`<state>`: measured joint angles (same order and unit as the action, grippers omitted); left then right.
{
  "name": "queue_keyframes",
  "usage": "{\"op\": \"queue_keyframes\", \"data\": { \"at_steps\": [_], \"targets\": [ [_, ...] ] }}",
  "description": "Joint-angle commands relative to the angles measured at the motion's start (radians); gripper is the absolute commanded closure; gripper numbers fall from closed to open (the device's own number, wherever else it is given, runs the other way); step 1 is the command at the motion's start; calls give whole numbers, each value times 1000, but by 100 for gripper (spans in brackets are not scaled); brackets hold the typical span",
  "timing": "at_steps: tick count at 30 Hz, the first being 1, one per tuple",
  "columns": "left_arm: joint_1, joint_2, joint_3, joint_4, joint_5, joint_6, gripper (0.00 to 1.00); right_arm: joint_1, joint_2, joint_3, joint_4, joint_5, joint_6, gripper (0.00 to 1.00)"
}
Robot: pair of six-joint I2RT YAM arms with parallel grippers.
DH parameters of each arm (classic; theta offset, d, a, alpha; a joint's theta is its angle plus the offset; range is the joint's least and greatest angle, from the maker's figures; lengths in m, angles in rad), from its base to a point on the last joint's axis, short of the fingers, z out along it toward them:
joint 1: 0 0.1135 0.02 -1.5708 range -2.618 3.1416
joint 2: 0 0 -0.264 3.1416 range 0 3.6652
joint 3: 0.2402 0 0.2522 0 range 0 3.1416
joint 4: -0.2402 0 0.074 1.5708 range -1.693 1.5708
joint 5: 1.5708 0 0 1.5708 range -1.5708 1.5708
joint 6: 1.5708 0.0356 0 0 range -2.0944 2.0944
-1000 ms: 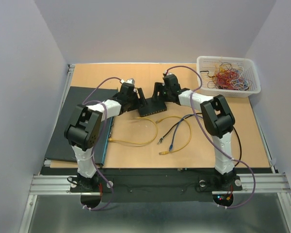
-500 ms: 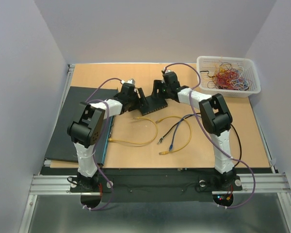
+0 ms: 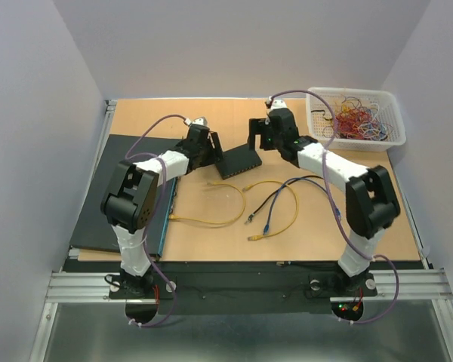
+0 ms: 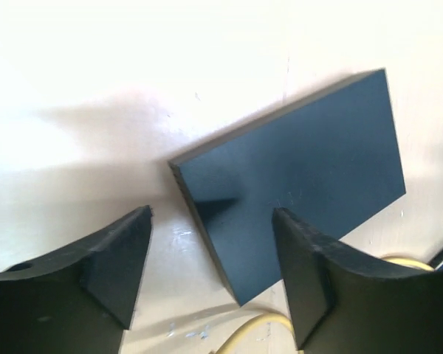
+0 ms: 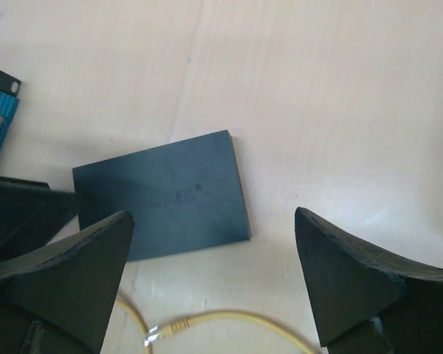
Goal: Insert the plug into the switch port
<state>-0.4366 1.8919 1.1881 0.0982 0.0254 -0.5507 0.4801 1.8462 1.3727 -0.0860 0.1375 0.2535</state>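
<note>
So both end effectors are spread wide and empty. The left end effector [image 3: 205, 146] is just beside the left end of the black switch [image 3: 238, 161], and the right end effector [image 3: 257, 138] hovers near its far right corner. The yellow cable [image 3: 225, 219] lies loose on the table [image 3: 211, 113], its plug [image 5: 166, 328] near the switch. A black cable [image 3: 281, 192] crosses it. There's a wire basket [image 3: 389, 139] far right and a large black network device on the left.

Top view looks down; close wrist views share the switch [image 5: 162, 195].
</note>
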Motion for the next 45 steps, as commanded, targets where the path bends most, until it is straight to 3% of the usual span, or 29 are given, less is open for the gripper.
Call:
{"op": "queue_keyframes", "data": {
  "at_steps": [1,4,9,16,25,36,45],
  "targets": [
    [-14,-169,38,-38,-116,81,26,5,-216,-114,29,65,27,5],
    [-80,-243,-33,-38,-208,174,29,6,-379,-263,57,62,62,5],
    [-190,-375,-189,81,-165,225,38,6,-585,-478,78,65,89,5],
    [-286,-309,-282,225,-134,279,52,6,-783,-586,78,117,64,5],
    [-370,-206,-255,259,-136,298,56,8,-789,-624,78,149,43,5],
    [-390,-131,-229,242,-157,314,50,8,-791,-639,78,149,44,5],
    [-390,-79,-196,233,-159,319,50,6,-791,-644,78,149,44,5]
  ]
}}
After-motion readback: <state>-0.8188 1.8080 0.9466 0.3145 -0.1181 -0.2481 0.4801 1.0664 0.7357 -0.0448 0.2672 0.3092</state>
